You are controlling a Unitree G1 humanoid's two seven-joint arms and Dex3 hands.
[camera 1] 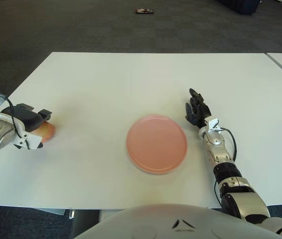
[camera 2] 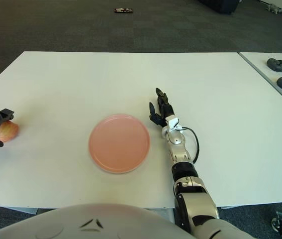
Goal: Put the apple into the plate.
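The apple (camera 1: 47, 131) sits on the white table (camera 1: 131, 79) near its left edge, well apart from the pink plate (camera 1: 156, 143) at the centre. The left hand (camera 1: 27, 125) holds its dark fingers (camera 1: 42, 114) open over the apple, not yet grasping it. The right hand (camera 1: 196, 110) shows just right of the plate, fingers relaxed, holding nothing.

plate (camera 1: 156, 143): plain pink | apple (camera 1: 47, 131): red-yellow | table (camera 1: 131, 84): white | fingers (camera 1: 196, 110): black

White table (camera 1: 131, 79), dark carpet (camera 1: 81, 25)
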